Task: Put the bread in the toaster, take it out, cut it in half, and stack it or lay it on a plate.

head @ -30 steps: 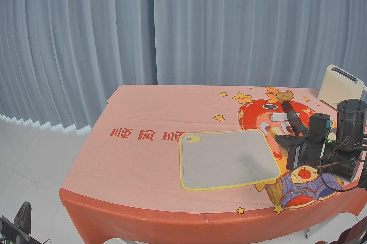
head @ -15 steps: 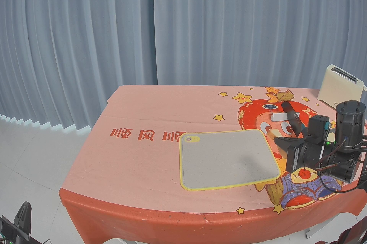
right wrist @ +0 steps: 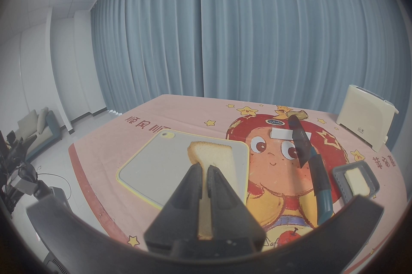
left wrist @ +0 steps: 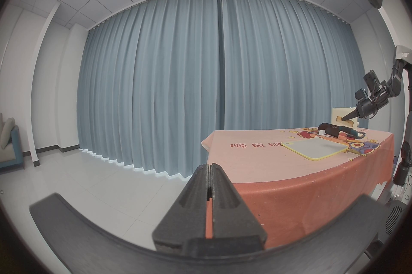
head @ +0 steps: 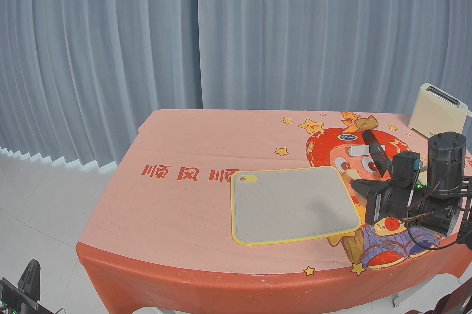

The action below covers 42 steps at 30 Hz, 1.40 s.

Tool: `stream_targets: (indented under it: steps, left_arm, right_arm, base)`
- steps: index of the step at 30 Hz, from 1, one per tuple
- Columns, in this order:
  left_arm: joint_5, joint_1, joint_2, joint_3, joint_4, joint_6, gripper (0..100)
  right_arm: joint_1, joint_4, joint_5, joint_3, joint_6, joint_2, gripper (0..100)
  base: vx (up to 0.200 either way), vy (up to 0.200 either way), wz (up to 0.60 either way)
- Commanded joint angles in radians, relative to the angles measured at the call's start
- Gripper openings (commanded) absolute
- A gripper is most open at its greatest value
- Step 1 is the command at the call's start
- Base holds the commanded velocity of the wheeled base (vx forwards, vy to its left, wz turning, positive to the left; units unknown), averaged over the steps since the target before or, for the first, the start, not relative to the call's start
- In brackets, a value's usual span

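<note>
Holds the black right arm [head: 445, 167] at the lower right of the head view, bent in from the frame's right edge with the wrist roughly level. The black two-fingered right gripper [head: 358, 184] points toward the frame's centre. Clamps a pale, tan-crusted slice of bread [right wrist: 212, 154] edge-on between nearly closed fingers [right wrist: 189, 189]. Has the black left gripper [left wrist: 209, 174] low in the bottom left corner of the head view, tip upward, fingers pressed flat together.
</note>
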Motion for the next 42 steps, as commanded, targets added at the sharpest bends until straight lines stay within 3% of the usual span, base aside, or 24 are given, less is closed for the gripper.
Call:
stream_targets:
  steps: [1,42]
  left_arm:
    - [0.0,0.0,0.0,0.018,0.0,-0.001,0]
    - [0.0,0.0,0.0,0.018,0.0,-0.001,0]
  right_arm:
    - [-0.001,-0.001,-0.001,0.001,-0.001,0.012,0]
    - [-0.001,-0.001,-0.001,0.002,-0.002,0.008,0]
  base:
    - [0.0,0.0,0.0]
    - [0.0,0.0,0.0]
